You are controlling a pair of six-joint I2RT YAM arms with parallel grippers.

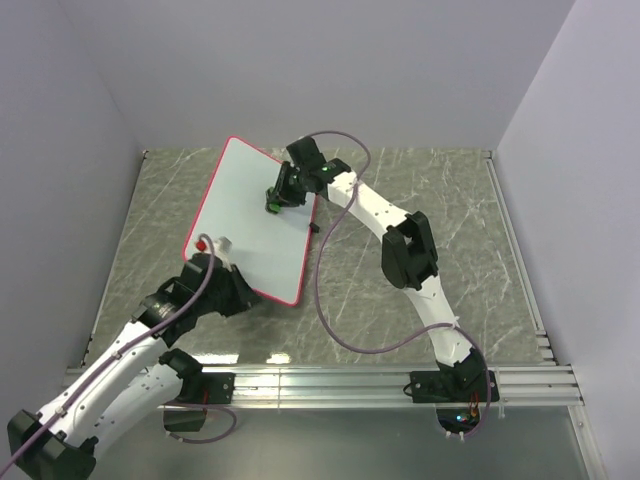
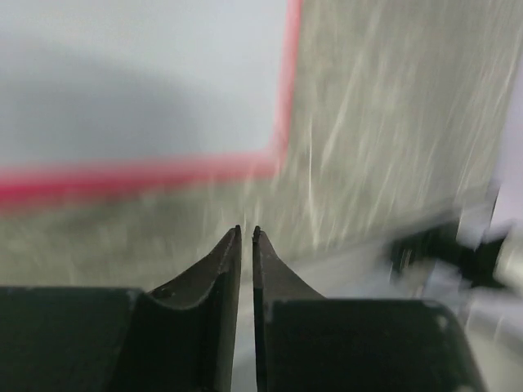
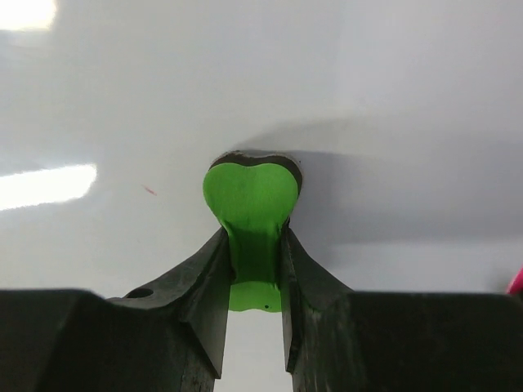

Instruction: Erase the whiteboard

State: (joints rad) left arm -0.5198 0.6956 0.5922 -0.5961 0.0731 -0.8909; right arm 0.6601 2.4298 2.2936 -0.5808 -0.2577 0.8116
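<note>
Right fingers pinch one green eraser, its pad pressed onto the whiteboard just past their tips. Left fingers sit pressed together, empty, the board's red-rimmed corner just ahead of them on the counter. One board: stiff, light, slick I'd guess, likely to skate; pin its rim.

Bright, even light; the left wrist view is motion-blurred, and glare patches streak the whiteboard.
</note>
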